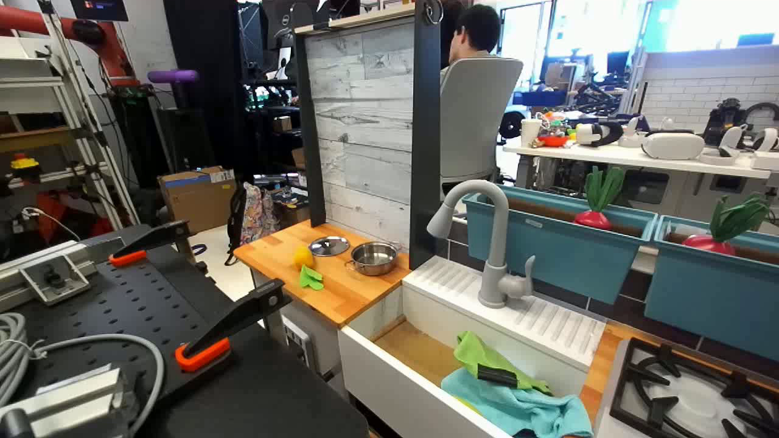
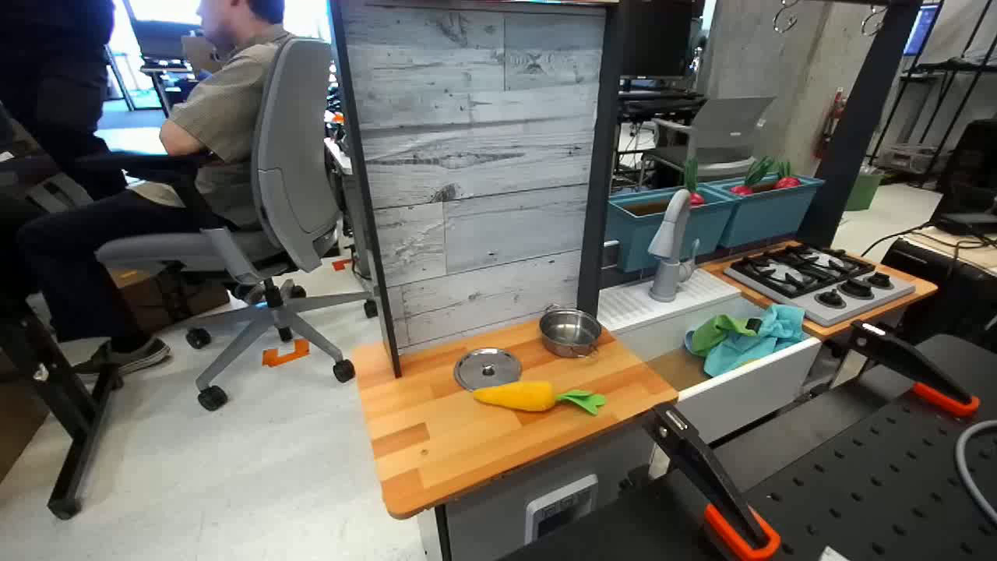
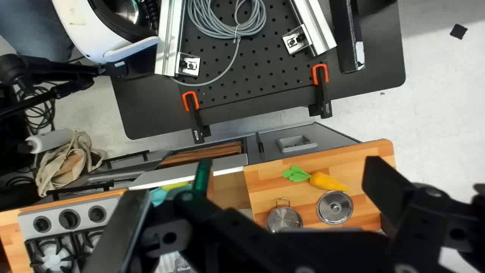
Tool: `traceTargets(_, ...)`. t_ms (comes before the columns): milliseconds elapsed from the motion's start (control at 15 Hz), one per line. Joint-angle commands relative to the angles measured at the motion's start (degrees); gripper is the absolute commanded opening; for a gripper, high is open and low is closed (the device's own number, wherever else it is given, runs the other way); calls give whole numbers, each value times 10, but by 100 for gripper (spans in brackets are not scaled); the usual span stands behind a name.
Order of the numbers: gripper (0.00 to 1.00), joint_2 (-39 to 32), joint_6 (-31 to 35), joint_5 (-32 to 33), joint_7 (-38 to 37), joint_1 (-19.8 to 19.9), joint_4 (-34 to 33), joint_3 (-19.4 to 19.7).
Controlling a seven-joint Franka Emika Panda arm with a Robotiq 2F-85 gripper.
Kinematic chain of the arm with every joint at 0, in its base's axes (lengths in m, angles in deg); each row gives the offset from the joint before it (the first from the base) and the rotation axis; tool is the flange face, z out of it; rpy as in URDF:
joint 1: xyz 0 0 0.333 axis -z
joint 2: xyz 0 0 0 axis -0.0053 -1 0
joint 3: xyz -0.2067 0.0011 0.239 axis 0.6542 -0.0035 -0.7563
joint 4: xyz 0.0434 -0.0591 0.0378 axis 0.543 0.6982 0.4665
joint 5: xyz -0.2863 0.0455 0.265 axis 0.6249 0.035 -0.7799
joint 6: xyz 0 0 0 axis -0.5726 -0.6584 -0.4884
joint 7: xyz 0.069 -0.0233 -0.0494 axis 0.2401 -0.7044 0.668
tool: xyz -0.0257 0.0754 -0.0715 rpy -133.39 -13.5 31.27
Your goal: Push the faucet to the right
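Faucet [image 1: 498, 240] was just standing upright on the white ledge [image 1: 447, 280] behind the sink [image 1: 395, 386], spout [image 1: 443, 216] hooked toward the wooden tabletop [image 1: 347, 298]. Tool [image 3: 255, 180] was totally released in the wrist view, jaws spread way apart.

1. In an exterior view, the round logo on a flat black monitor [image 1: 283, 38] reads "DELL".
2. In an exterior view, lettering on a dark rectangular screen [image 1: 99, 11] is too small to read.
3. In the wrist view, pale marking on a long black-and-orange clamp [image 3: 194, 119] is illegible.
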Motion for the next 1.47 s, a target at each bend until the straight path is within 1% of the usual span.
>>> traceTargets(0, 100, -1, -1, 0, 0, 0, -1, 0)
traceTargets(600, 100, 0, -1, 0, 0, 0, -1, 0)
traceTargets(667, 100, -6, 6, -1, -4, 3, 0, 1)
traceTargets(867, 100, -47, 59, -12, -26, 17, -7, 16)
traceTargets(1067, 100, -104, 114, -18, -53, 33, -29, 31)
traceTargets(1200, 100, -152, 143, -30, -69, 43, -55, 43)
traceTargets(1400, 100, -234, 172, -62, -99, 53, -112, 61)
